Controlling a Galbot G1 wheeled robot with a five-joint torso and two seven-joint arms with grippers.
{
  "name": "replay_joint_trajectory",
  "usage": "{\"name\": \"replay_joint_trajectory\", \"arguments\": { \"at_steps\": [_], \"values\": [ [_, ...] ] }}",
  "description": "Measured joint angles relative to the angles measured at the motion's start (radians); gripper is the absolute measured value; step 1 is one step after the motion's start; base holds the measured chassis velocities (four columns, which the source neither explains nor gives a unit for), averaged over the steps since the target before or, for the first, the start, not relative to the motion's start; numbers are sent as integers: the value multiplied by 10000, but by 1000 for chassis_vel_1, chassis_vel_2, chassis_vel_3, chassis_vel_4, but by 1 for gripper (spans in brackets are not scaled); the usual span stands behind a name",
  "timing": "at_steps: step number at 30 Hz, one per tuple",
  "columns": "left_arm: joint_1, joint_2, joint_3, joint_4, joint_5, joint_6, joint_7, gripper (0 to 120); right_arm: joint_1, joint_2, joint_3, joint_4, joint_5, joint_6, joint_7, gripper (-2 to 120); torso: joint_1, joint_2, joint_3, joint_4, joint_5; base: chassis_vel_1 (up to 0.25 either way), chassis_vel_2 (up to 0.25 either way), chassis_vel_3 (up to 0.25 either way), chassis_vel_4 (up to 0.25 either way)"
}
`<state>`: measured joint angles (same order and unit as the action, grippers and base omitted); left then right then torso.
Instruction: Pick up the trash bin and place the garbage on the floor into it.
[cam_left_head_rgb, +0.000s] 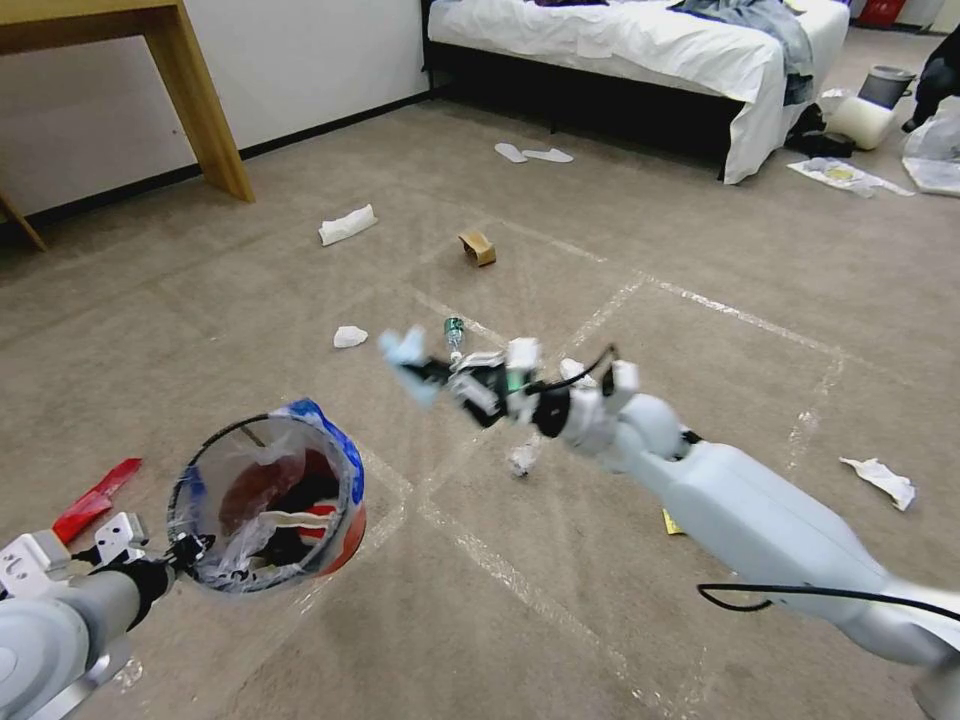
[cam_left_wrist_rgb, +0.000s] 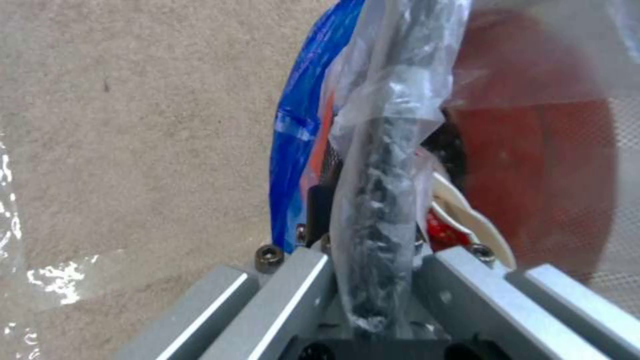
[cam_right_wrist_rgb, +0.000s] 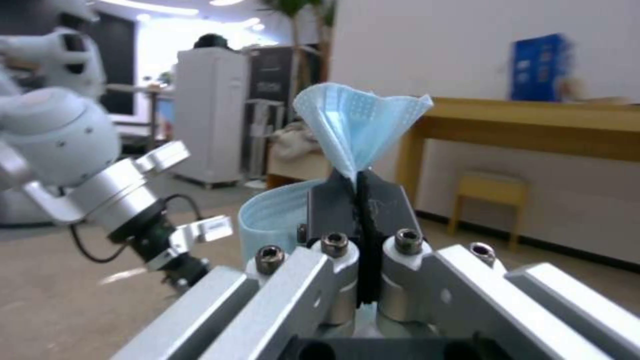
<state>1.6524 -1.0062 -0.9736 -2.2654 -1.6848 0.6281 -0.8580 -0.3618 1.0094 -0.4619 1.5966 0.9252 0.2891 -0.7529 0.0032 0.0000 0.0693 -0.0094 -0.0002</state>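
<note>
The left gripper (cam_left_head_rgb: 180, 552) pinches the trash bin (cam_left_head_rgb: 268, 500) by its near rim, holding it tilted, mouth up, above the floor (cam_left_head_rgb: 620, 240), presumably so the right gripper (cam_left_head_rgb: 432, 372), clamped on a blue face mask (cam_right_wrist_rgb: 357, 125) (lifted garbage), can drop it in.

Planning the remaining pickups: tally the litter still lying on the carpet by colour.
White tissues: 5
Brown carton: 1
Green-labelled bottle: 1
Red wrapper: 1
Yellow scrap: 1
Total: 9
Slippers by the bed not counted.
</note>
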Motion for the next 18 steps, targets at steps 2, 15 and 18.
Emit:
{"name": "replay_joint_trajectory", "arguments": {
  "at_steps": [2, 15, 18],
  "values": [
    [55, -29, -47, -21, 6, 3, -13, 0, 158, 240, -275, -118, -145, 5, 5, 0, 0, 0, 0, -1, 0, 0, 0, 0, 0],
    [165, -375, -116, -181, 139, 15, -64, 0, 1074, 2408, -2004, -1355, -892, 164, 59, 0, -1, 0, 0, 1, 0, 0, 0, 0, 0],
    [164, -415, -120, -201, 159, 7, -84, 0, 1097, 2713, -2116, -1718, -1240, 296, 78, 0, 0, 0, 0, -1, -1, 0, 0, 0, 0]
  ]
}}
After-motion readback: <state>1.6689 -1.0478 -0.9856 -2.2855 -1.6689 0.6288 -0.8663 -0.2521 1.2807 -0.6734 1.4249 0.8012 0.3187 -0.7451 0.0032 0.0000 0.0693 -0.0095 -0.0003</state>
